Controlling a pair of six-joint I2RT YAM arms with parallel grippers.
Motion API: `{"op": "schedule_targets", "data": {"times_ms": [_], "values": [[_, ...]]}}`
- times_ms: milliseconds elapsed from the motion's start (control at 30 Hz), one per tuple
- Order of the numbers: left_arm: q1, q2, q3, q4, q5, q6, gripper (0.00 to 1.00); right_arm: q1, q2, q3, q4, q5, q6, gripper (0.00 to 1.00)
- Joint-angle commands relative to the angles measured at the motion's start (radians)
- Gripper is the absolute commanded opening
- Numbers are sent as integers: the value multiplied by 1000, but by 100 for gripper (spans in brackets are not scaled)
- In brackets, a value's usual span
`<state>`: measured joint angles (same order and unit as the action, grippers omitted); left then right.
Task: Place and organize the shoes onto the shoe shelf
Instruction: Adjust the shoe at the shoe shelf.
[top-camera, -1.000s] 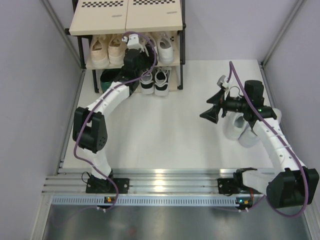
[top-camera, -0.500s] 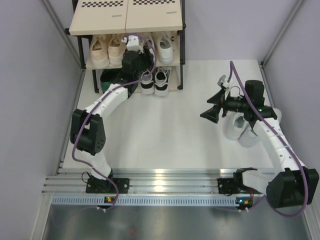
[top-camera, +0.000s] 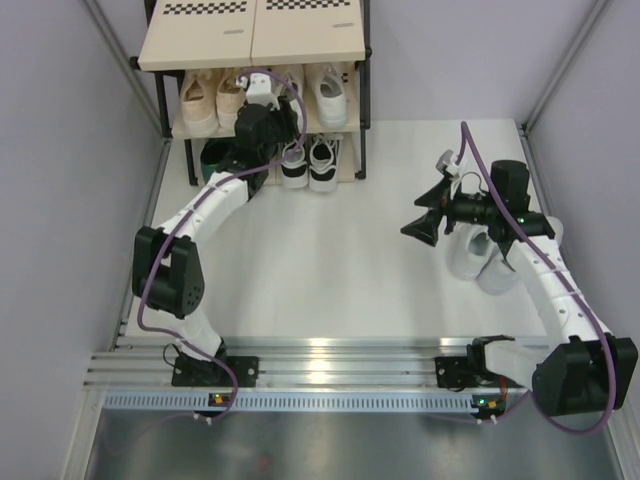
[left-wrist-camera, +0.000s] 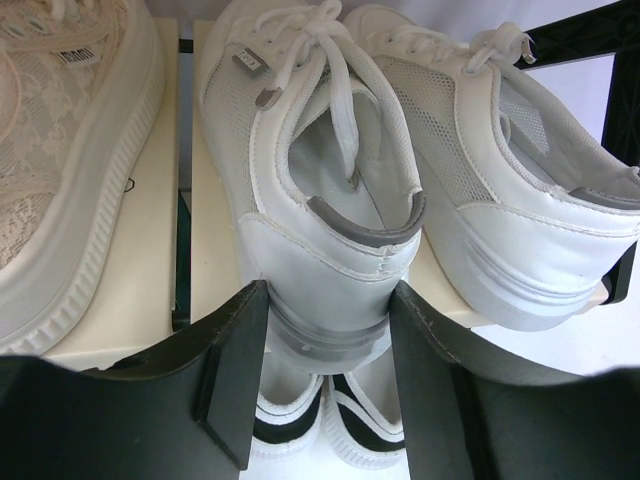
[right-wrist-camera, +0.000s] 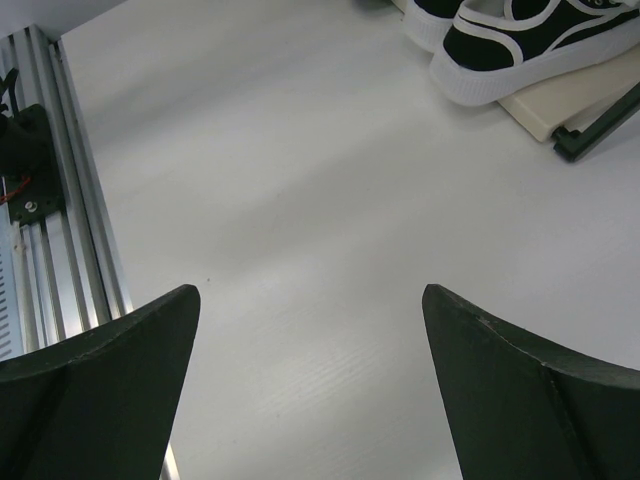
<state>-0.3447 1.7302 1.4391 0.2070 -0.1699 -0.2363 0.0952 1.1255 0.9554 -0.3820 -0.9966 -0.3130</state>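
White sneaker (left-wrist-camera: 330, 250) smooth leather, mesh panels; shelf board (left-wrist-camera: 150, 300) matt wood

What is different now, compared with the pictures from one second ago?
The left arm's elbow swung left; the left gripper shifted leftward at the shoe shelf and narrowed its jaws onto the heel of a white sneaker. The right gripper, open, the pale sneakers beside it and the beige sneakers on the shelf stayed put.
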Motion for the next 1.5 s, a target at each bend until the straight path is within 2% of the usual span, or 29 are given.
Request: {"op": "schedule_targets", "data": {"times_ms": [0, 267, 400, 567, 667, 800, 1033, 1167, 1300, 1467], "values": [[12, -66, -11, 11, 33, 15, 46, -17, -24, -6, 35, -33, -17, 93], [39, -78, -26, -18, 158, 31, 40, -18, -27, -6, 34, -34, -15, 93], [49, -83, -26, -32, 231, 35, 40, -18, -27, -6, 35, -34, -17, 93], [53, -70, -14, -40, 251, 22, 41, -18, -27, -6, 35, -34, -18, 93], [53, -69, -14, -40, 259, 12, 47, -22, -27, -6, 35, -34, -18, 93], [53, -78, -16, -38, 256, -9, 63, -22, -27, -6, 34, -34, -17, 93], [53, -147, -19, -34, 239, -47, 86, -23, -29, -6, 32, -31, -24, 93], [55, -214, -19, -61, 254, -58, 89, -17, -24, 5, 28, -7, -40, 93], [53, -308, -66, -127, 267, -60, 90, 29, 8, 118, 20, 62, -49, 93], [53, -534, -286, -246, 288, -57, 92, 179, 154, 350, 23, 317, -18, 93]]}}
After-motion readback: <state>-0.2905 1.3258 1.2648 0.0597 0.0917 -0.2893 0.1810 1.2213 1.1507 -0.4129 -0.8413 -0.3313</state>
